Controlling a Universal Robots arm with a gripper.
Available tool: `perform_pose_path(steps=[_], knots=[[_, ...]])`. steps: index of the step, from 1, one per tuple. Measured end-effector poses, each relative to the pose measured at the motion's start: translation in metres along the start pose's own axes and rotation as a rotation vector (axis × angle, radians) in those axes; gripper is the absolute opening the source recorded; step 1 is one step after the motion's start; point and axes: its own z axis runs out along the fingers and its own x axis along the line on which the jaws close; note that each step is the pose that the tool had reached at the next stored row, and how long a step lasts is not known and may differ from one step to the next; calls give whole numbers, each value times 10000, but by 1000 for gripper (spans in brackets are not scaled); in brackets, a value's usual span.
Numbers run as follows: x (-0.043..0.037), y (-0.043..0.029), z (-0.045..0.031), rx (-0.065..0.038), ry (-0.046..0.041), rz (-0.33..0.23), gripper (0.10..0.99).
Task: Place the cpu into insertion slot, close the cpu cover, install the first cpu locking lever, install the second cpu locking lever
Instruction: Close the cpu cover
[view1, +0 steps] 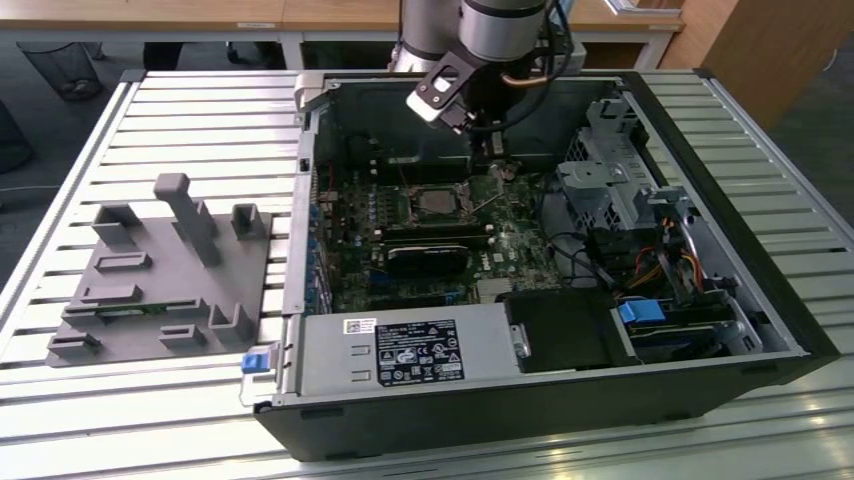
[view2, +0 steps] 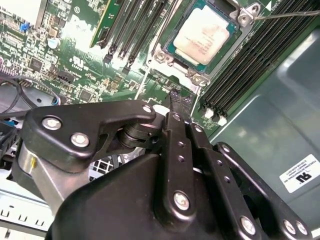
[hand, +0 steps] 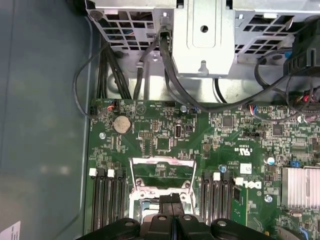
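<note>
An opened computer case (view1: 747, 300) is seen lying on a slatted desk (view1: 200, 110), with a grey moulded fixture (view1: 160, 270) set on the desk toward the exterior view's left, apart from the case. The gripper (view1: 490, 148) is lowered into the far part of the case, over the green motherboard (view1: 360, 215), just beyond the far right corner of the insertion slot (view2: 222, 59). The cpu (view2: 204, 36) is seated flat in that slot with its silvery-tan face uncovered, and it is also seen in the exterior view (view1: 435, 204) near the middle of the board. The cpu cover (hand: 161, 172) is not down over the chip: in the first wrist view its silver frame is found just past the gripper's tips (hand: 170, 199), with green board visible through its square window. Whether the tips touch the frame cannot be told. In both wrist views the jaws are drawn together, and nothing is seen held between them (view2: 176, 97). A thin locking lever (view2: 290, 14) runs out from one corner of the slot. Long black memory slots (view2: 250, 65) flank the slot on both sides. A coin cell battery (hand: 120, 123) and a metal drive cage (hand: 210, 35) lie beyond the cover.
</note>
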Motion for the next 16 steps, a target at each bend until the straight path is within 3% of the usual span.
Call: perform_pose_path(steps=[7,16], knots=[[5,66,27,17,12,-216,106],[21,231,59,41,15,-270,106]])
